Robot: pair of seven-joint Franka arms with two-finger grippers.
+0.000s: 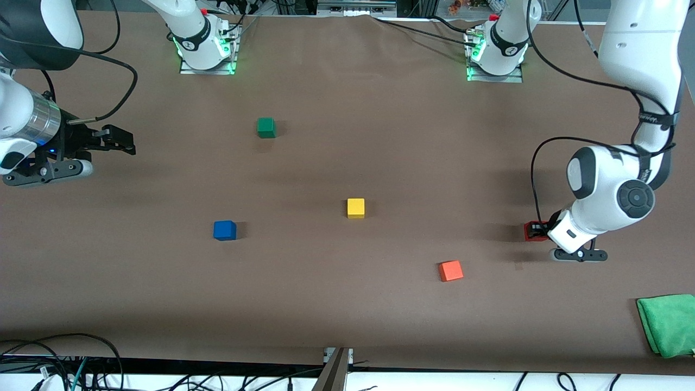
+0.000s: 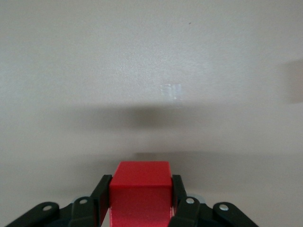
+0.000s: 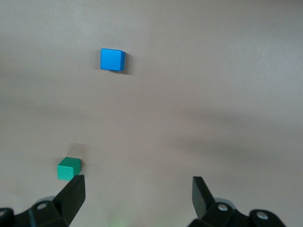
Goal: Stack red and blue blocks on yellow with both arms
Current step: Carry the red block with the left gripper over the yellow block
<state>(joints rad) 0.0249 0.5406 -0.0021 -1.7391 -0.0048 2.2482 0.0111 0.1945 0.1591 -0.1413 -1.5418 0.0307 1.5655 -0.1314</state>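
The red block (image 1: pixel 532 231) sits low at the left arm's end of the table, between the fingers of my left gripper (image 1: pixel 537 231). In the left wrist view both fingers (image 2: pixel 101 197) press the sides of the red block (image 2: pixel 140 187). The blue block (image 1: pixel 224 229) lies on the table toward the right arm's end and also shows in the right wrist view (image 3: pixel 112 59). The yellow block (image 1: pixel 355 208) stands alone near the middle. My right gripper (image 1: pixel 118 140) hangs open and empty over the right arm's end, with its jaws wide apart in its wrist view (image 3: pixel 137 196).
A green cube (image 1: pixel 266 127) lies farther from the front camera than the blue block and shows in the right wrist view (image 3: pixel 69 169). An orange cube (image 1: pixel 450 270) lies nearer than the yellow block. A green cloth (image 1: pixel 668 324) lies at the near corner at the left arm's end.
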